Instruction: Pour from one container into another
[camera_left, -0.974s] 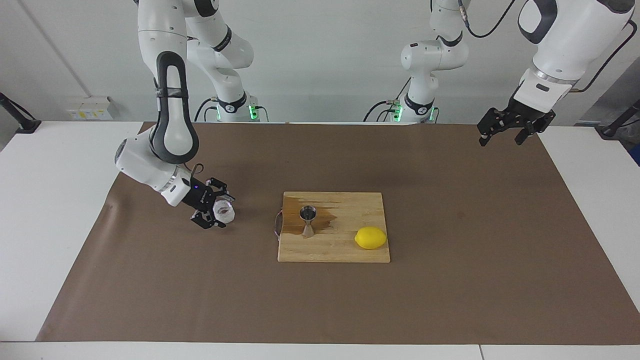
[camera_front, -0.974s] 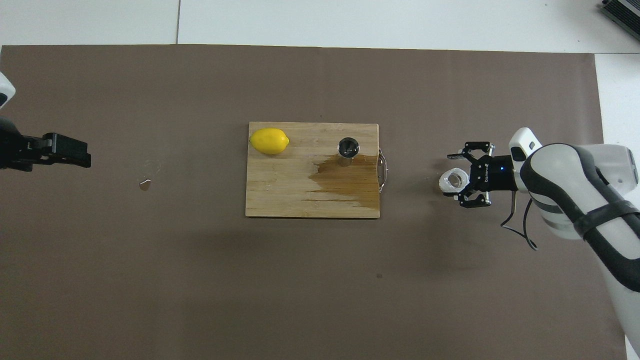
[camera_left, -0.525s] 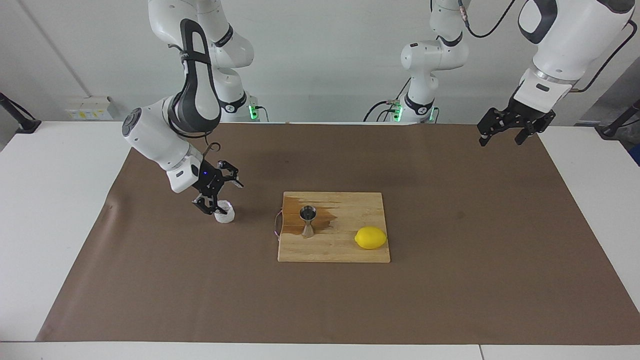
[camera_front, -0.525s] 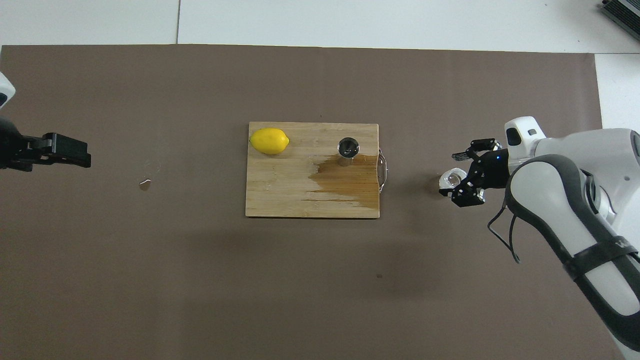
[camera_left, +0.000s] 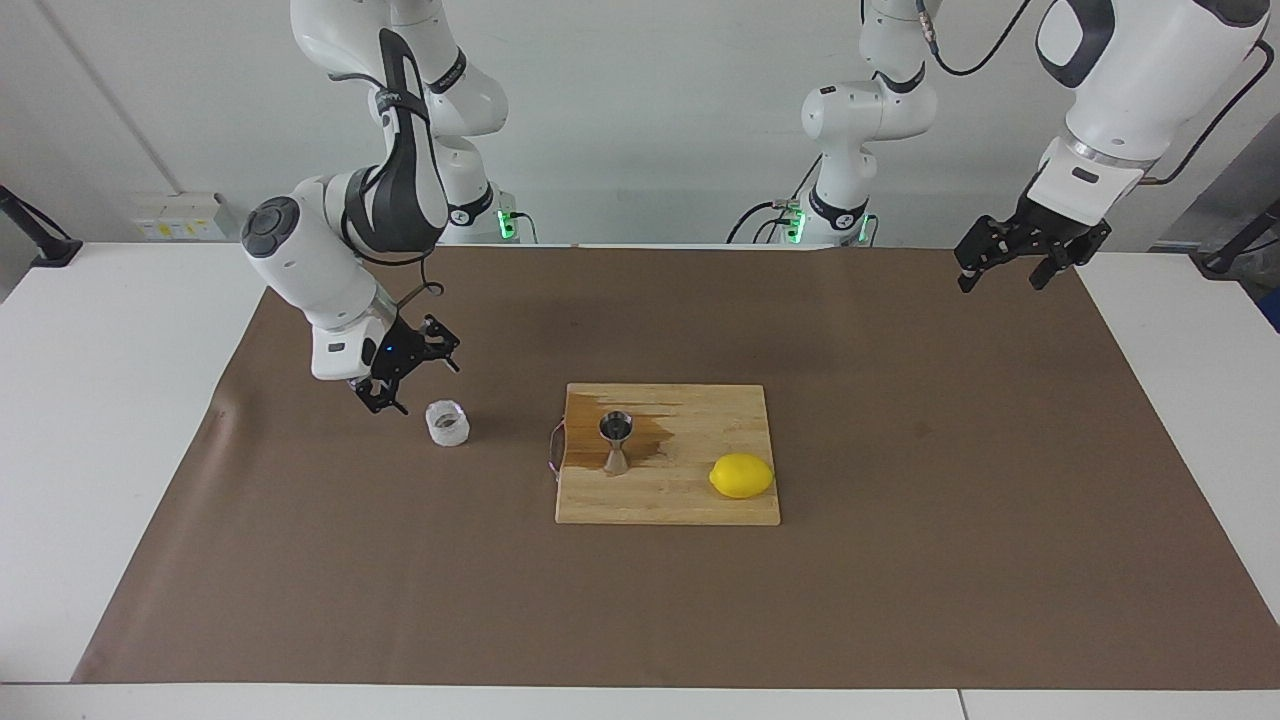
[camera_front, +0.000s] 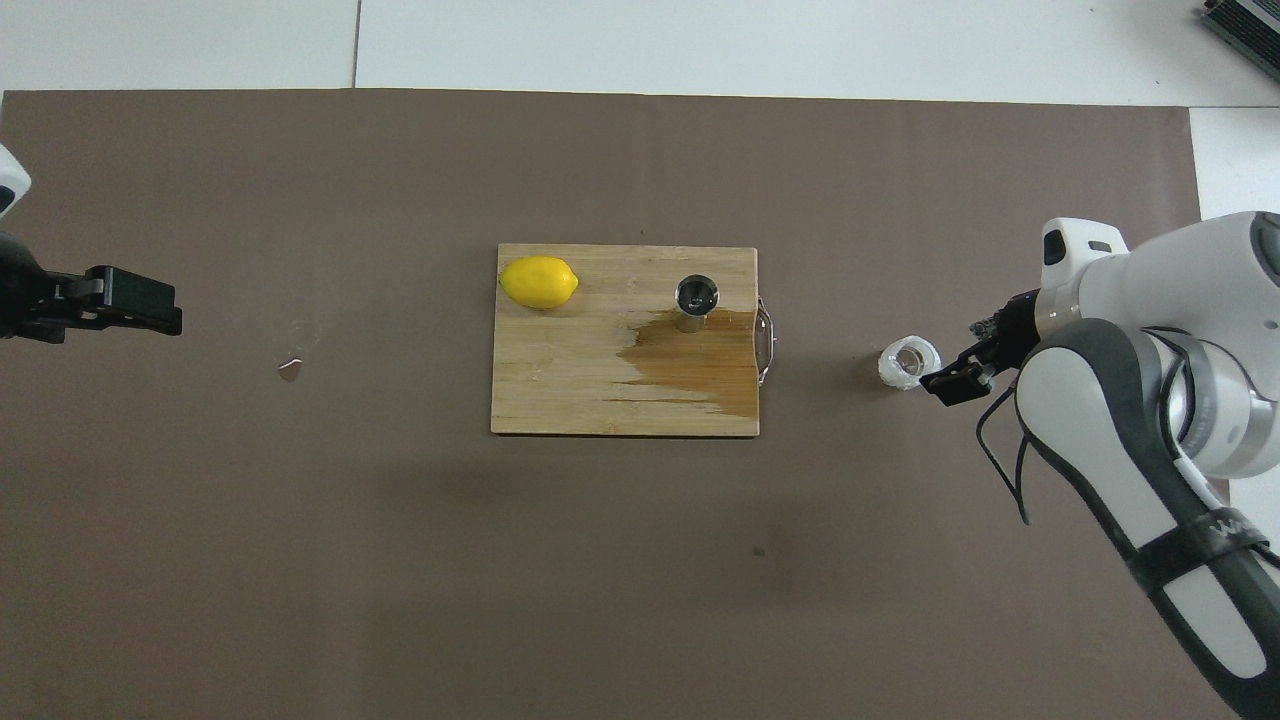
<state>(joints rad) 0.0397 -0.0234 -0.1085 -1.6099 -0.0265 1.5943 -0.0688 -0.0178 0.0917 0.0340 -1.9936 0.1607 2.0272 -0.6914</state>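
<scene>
The small clear cup (camera_left: 447, 423) (camera_front: 908, 361) stands upright on the brown mat, between the cutting board and the right arm's end of the table. My right gripper (camera_left: 410, 383) (camera_front: 965, 355) hangs open well above the mat beside the cup, apart from it, holding nothing. The steel jigger (camera_left: 615, 440) (camera_front: 696, 300) stands upright on the wooden cutting board (camera_left: 690, 505) (camera_front: 560, 400), at the edge of a dark wet stain. Over the mat at the left arm's end, my left gripper (camera_left: 1002, 282) (camera_front: 168, 316) waits open and empty.
A yellow lemon (camera_left: 741, 476) (camera_front: 539, 282) lies on the board toward the left arm's end. The wet stain (camera_front: 690, 360) spreads across the board near its metal handle (camera_front: 765, 340). A small drop of liquid lies on the mat.
My right gripper, which was around the tilted cup a second ago, has set it upright on the mat, let go and drawn back and up. The left arm has not moved.
</scene>
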